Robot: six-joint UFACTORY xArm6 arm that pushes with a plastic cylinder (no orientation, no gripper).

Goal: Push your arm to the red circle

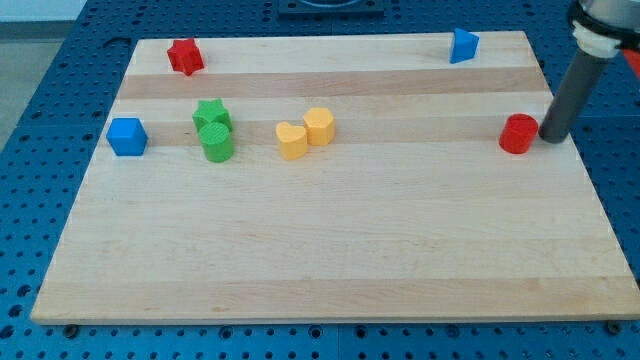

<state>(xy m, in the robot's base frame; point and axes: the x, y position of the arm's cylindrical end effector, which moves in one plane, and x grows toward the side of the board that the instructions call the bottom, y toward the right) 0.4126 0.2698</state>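
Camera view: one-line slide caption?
My tip sits just right of the red circle at the board's right edge.

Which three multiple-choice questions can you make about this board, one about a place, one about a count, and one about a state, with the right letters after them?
1. Where is my tip relative to the red circle?
A. at its right in the view
B. at its left in the view
C. far below it

2. How many yellow blocks are on the board?
A. one
B. two
C. four

3. How do the green star and the green cylinder stand?
A. at opposite edges of the board
B. close together, the star toward the view's top
C. with a blue block between them

Answers: 1 A, the rod's end stands just right of the red circle. 2 B, a yellow heart and a yellow hexagon sit side by side. 3 B, the two green blocks look to touch.
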